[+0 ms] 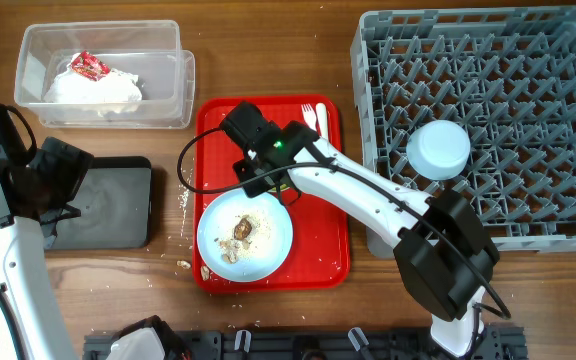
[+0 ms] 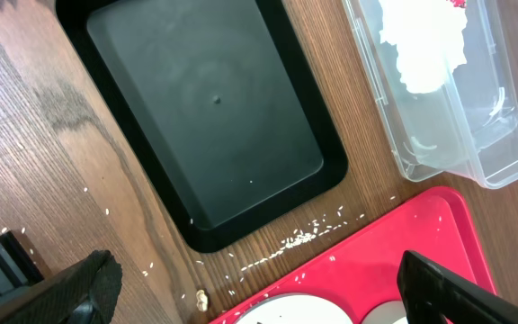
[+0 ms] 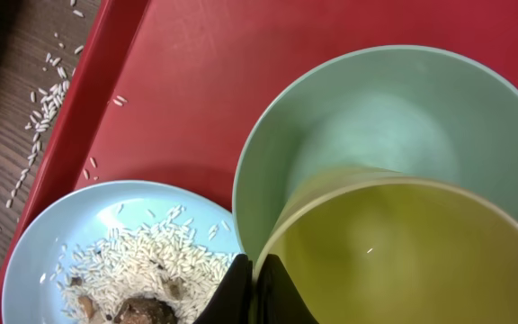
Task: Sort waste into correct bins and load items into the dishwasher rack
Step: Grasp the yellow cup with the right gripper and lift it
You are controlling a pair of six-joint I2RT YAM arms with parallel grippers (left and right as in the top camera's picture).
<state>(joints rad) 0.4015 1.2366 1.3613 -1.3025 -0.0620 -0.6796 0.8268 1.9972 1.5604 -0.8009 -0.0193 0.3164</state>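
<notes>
Right jaws closed, gripping yellow-green cup (image 3: 403, 261)

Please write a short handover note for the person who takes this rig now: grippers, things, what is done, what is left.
Left gripper: open, holding nothing, beside the black tray.
Right gripper: at the yellow-green cup rim, grip unclear. The cup sits in the pale green bowl on the red tray.
Done: napkins and wrapper in the clear tub; light blue bowl in the rack.
Left: food scraps on the plate; then plate, green bowl, cup, fork and spoon into the rack.
</notes>
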